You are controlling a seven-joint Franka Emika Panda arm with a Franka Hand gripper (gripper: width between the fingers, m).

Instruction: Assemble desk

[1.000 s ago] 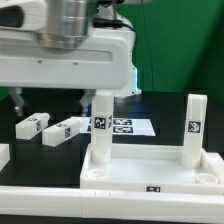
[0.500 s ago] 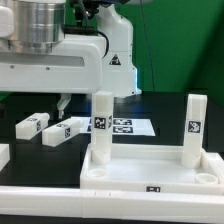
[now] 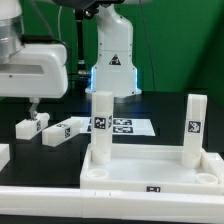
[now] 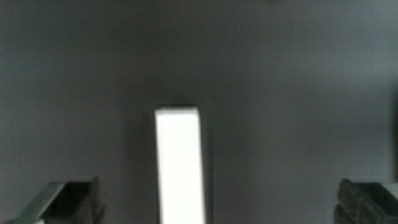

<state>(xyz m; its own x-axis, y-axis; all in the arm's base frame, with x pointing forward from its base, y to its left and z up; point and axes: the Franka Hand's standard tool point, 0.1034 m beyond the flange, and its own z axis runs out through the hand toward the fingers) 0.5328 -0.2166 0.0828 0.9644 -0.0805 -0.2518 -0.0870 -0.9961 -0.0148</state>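
In the exterior view the desk top (image 3: 150,160) carries two upright legs (image 3: 101,125), and loose legs (image 3: 62,131) lie beside the marker board (image 3: 135,127), one below the gripper (image 3: 33,105); in the wrist view its fingers (image 4: 68,205) stand wide apart, empty, over a white bar (image 4: 178,170).

No readable text; patterned tags (image 3: 100,123) on legs (image 3: 196,146)

Clear gap between two upright legs (image 3: 101,125), loose legs (image 3: 62,130) lying beside

Marker board (image 3: 128,127) flat on black table (image 3: 40,162)
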